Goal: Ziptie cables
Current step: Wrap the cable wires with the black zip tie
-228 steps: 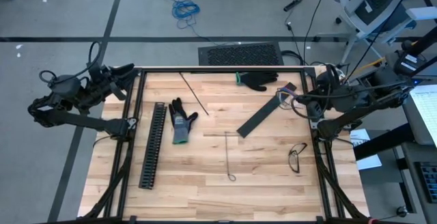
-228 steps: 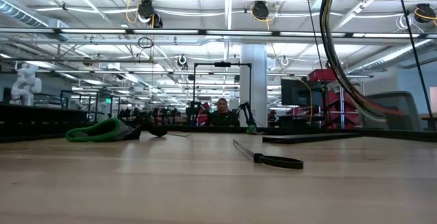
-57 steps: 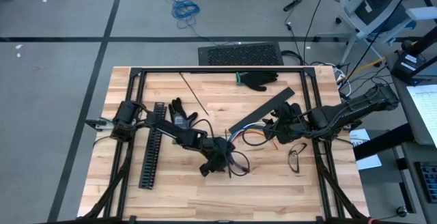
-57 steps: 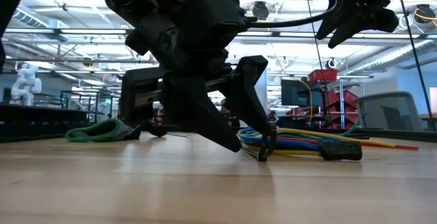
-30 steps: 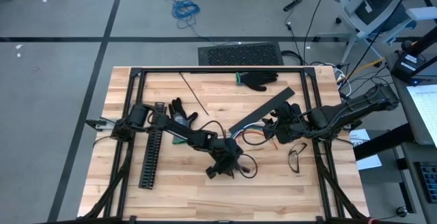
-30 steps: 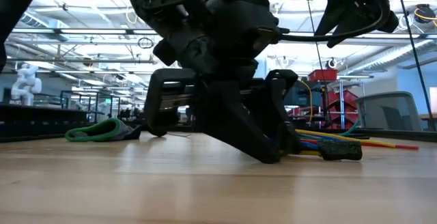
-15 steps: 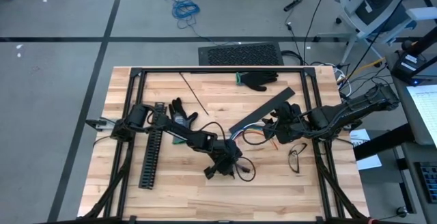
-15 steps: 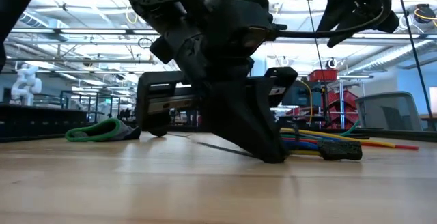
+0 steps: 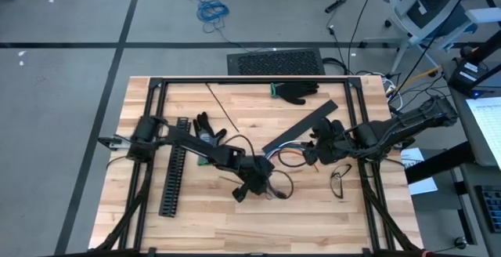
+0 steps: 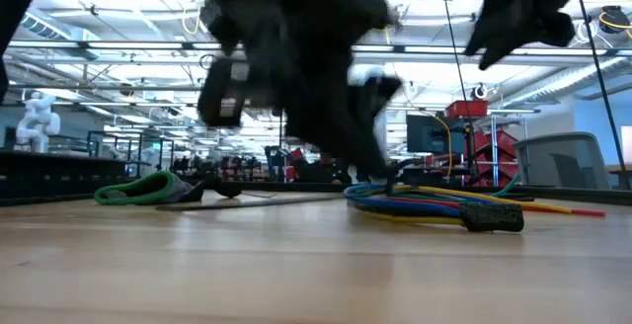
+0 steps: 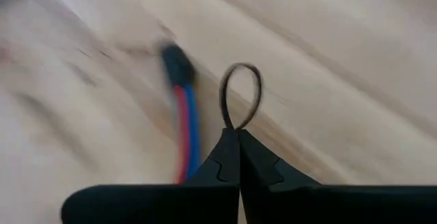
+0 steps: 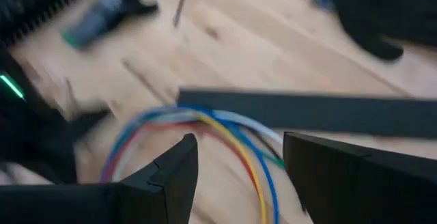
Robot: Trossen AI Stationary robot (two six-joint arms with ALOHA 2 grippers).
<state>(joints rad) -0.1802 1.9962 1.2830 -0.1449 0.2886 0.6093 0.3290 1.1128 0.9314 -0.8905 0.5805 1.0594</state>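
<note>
The limp, light cables (image 9: 288,160) are best taken mid-bundle; a thin dark loop (image 11: 240,94) is pinched by the closed left end effector (image 11: 238,136), while the right end effector (image 12: 239,145) is held open above them.

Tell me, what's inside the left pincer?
The left pincer is shut on a thin dark loop, likely a ziptie. Its pinched end is hidden between the fingers. Red and blue cables lie beside it.

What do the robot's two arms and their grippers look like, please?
Both are dark, near-black jointed arms built from chunky segments, mounted at opposite edges of the wooden table. The left gripper ends in two flat matte-black fingers tapering to thin tips with a small notched profile. The right gripper has broader, blocky black fingers. Dark cables trail from the right arm's base. No markings are legible.
</note>
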